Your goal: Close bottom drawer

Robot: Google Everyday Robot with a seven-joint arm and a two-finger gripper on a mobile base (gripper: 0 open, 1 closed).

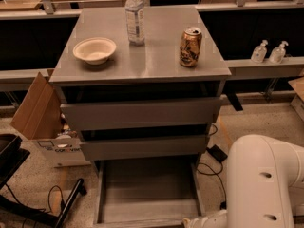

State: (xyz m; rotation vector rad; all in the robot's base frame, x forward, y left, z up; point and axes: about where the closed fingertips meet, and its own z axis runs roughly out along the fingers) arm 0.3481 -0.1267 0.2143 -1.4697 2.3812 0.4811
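The bottom drawer (148, 189) of the grey cabinet is pulled out towards me, and its shallow grey tray shows from above. Its front panel lies at the lower edge of the view. The middle drawer front (145, 147) and the top drawer front (141, 113) stand slightly out. My white arm (263, 179) fills the lower right. My gripper (191, 221) is at the very bottom edge of the view, by the open drawer's front right corner, mostly cut off.
On the cabinet top (156, 63) stand a paper bowl (94, 50), a water bottle (135, 18) and a can (190, 47). A cardboard box (45, 122) sits on the floor at left. Cables (211, 163) lie at right. Two pump bottles (269, 52) stand on a ledge.
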